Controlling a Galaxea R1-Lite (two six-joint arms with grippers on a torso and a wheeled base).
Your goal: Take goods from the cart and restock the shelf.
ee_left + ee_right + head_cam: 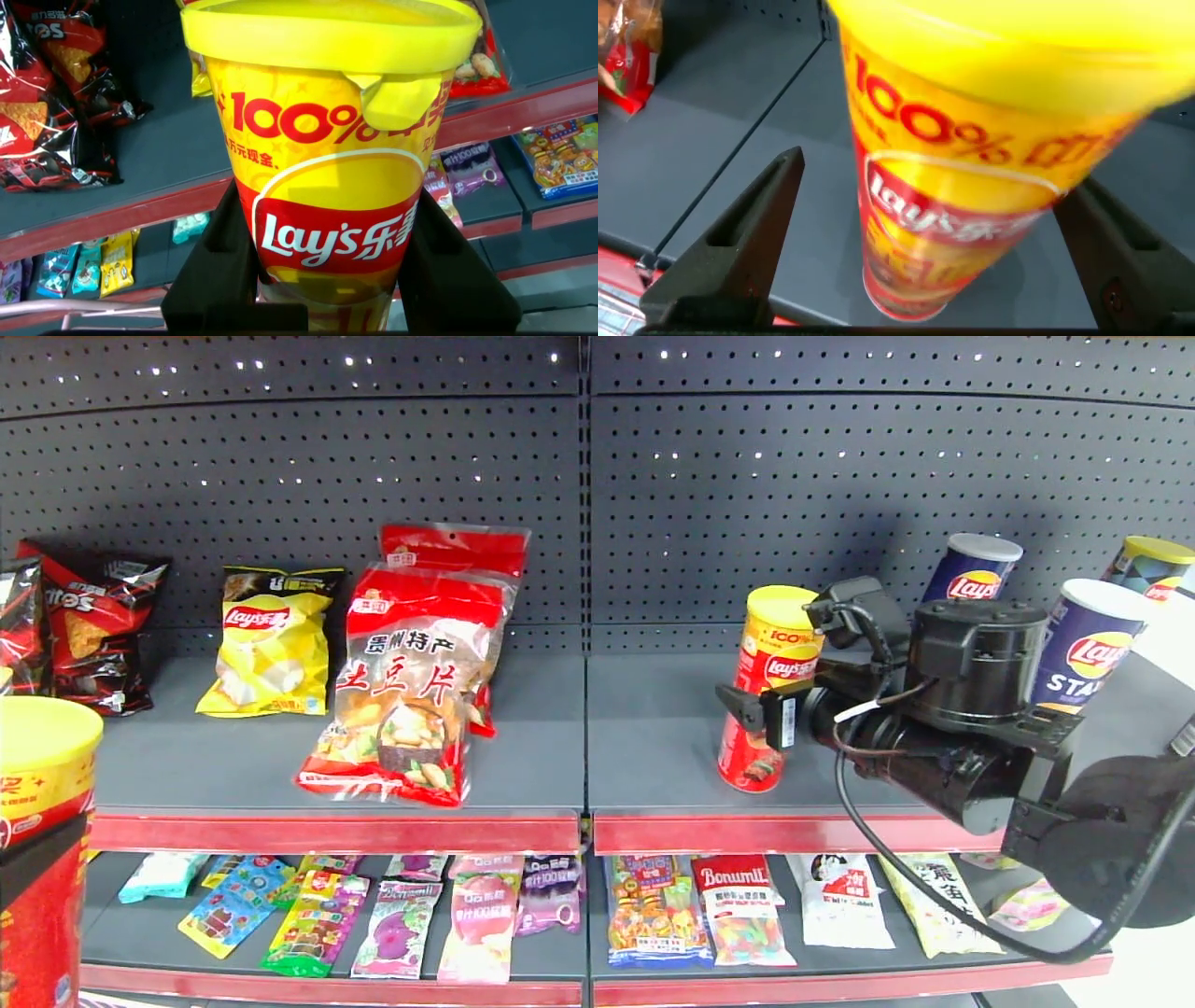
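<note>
Right gripper (pixel 936 175), fingers spread, is flanking the shelved can (pixel 957 243), probably to free it; left gripper (pixel 332 215) is pinching a second can (pixel 322 121) for stocking.

The right arm (pixel 971 709) is matte black, with a squat cylindrical joint housing, a looping black cable (pixel 838 784) and wedge-shaped black fingers (pixel 738 252).

Head camera is facing the shelf (pixel 653 737) squarely, looking slightly downward. Left wrist camera is sitting very close behind the held can (pixel 327 187), facing the black chip bag (pixel 56 103). The head view is sharing both this held can (pixel 42 803) and that bag (pixel 93 625). Right wrist camera is looking closely down on the standing can (pixel 952 215), which is also showing in the head view (pixel 770 691).
</note>
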